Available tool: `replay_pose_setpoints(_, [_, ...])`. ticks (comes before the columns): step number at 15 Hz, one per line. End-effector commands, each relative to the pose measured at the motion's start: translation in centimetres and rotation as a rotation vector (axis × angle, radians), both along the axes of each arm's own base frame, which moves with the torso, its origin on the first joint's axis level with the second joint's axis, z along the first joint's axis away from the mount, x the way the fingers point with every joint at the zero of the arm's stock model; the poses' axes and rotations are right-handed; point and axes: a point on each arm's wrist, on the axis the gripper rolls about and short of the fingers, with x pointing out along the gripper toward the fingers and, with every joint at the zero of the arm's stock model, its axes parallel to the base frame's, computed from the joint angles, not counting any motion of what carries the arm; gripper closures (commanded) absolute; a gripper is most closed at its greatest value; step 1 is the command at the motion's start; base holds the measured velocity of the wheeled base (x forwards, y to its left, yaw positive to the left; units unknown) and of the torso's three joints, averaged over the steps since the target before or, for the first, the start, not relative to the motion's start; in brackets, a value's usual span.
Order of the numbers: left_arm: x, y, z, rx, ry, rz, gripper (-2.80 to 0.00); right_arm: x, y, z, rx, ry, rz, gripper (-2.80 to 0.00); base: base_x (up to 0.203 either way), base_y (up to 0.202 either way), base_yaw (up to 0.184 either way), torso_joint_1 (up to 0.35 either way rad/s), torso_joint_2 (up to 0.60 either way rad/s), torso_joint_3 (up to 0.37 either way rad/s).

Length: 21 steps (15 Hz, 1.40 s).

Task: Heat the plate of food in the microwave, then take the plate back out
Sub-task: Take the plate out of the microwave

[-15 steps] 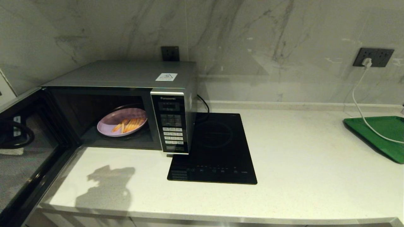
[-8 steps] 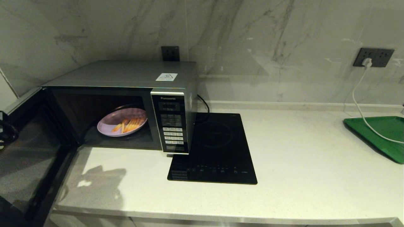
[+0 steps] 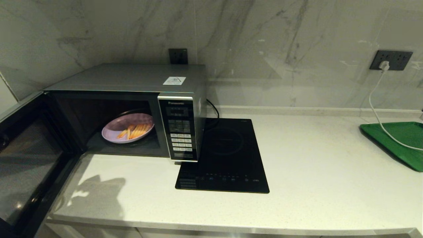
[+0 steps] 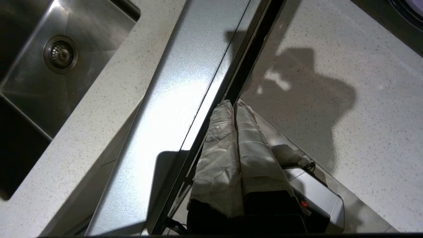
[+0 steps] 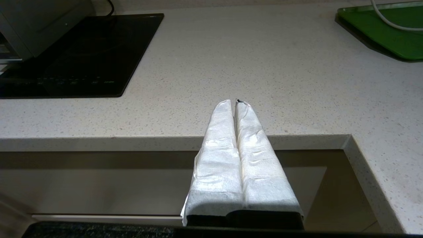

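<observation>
The silver-grey microwave (image 3: 132,77) stands at the counter's left with its dark glass door (image 3: 29,158) swung wide open to the left. Inside, the pale lilac plate (image 3: 115,127) with orange-yellow fries (image 3: 137,130) rests on the turntable. Neither gripper shows in the head view. In the left wrist view my left gripper (image 4: 234,105), wrapped in white tape, is shut and empty. Its tips are right beside the top edge of the open door (image 4: 244,62). My right gripper (image 5: 235,103) is shut and empty, parked low in front of the counter's front edge.
A flat black hob (image 3: 224,155) lies right of the microwave. At the far right sits a green tray (image 3: 403,142) with a white cable (image 3: 376,109) running across it from a wall socket. A steel sink (image 4: 59,56) lies left of the open door.
My left arm, seen behind the door at the left edge, has slid out of the head view. Its shadow on the counter has shifted left. The plate stays as it was, but the door has swung a little.
</observation>
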Motion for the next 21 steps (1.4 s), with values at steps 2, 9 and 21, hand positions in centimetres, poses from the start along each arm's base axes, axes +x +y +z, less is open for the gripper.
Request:
replay_pose_setpoints(2, [0.0, 1.9, -0.2, 0.024, 0.013, 0.047, 0.0, 0.0, 0.0, 0.0, 0.001, -0.001, 0.001, 0.0, 0.0, 0.0, 0.0, 0.0, 0.0, 0.0])
replay_pose_setpoints(9, [0.4, 3.3, -0.4, 0.041, 0.007, 0.071, 0.0, 0.0, 0.0, 0.0, 0.001, -0.001, 0.001, 0.0, 0.0, 0.0, 0.0, 0.0, 0.0, 0.0])
replay_pose_setpoints(21, [2.8, 4.1, -2.3, -0.111, -0.001, 0.065, 0.0, 0.0, 0.0, 0.0, 0.001, -0.001, 0.001, 0.0, 0.0, 0.0, 0.0, 0.0, 0.0, 0.0])
